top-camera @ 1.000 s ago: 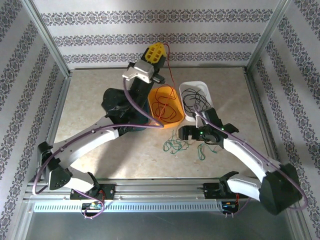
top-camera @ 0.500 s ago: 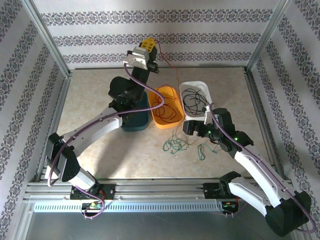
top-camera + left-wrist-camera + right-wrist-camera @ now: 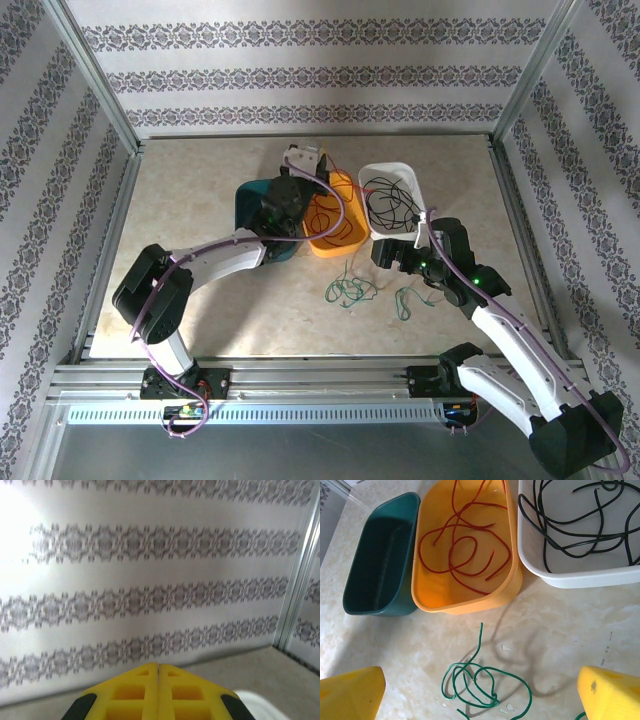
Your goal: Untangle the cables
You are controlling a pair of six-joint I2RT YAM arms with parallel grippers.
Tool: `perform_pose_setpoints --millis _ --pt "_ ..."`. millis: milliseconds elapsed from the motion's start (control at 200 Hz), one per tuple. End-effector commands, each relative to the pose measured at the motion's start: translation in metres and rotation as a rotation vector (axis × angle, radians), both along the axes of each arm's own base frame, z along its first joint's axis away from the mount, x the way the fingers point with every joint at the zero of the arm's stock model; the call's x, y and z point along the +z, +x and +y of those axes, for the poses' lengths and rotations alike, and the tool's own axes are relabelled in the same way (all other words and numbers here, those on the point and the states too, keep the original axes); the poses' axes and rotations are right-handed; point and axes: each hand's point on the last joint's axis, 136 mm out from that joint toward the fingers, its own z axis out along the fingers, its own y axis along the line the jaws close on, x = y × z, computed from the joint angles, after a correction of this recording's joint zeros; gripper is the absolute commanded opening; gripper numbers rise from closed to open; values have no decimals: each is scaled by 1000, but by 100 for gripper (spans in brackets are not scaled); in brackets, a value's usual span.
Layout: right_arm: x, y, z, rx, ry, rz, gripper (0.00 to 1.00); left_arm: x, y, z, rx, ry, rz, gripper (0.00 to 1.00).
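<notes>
My right claw (image 3: 480, 695) gapes fully wide, empty, over the green cable (image 3: 480, 667) lying mid-way across the table (image 3: 570, 625), just before the orange tub (image 3: 516, 580); I should drop straight and pinch one strand

red cable (image 3: 465, 550) still held in left claw, black cable (image 3: 555, 535) binned; green cable (image 3: 480, 682) loose.
</notes>
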Motion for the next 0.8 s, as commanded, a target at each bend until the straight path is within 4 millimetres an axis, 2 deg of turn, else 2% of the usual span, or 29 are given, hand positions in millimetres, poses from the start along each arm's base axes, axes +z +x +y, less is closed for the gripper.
perform_pose_setpoints --millis 0,130,230,320,510,635,795 --pt "-3 0 -6 -17 -17 -1 98 -13 -1 14 51 -89 80 0" --pt "-2 0 -10 -30 -32 -10 98 -32 -10 23 105 -51 148 0" --pt "-2 -1 -16 -58 -43 -13 98 -42 -19 48 207 -28 196 0" --pt "-2 -1 -21 -84 -57 -20 98 -42 -29 70 291 7 203 0" --pt "2 1 -19 -84 -39 -26 98 -39 -37 94 379 139 217 0" --pt "3 3 -16 -77 -34 -18 98 -47 -28 80 331 229 246 0" --pt "5 3 -16 -74 -33 -20 98 -78 -6 48 244 341 329 0"
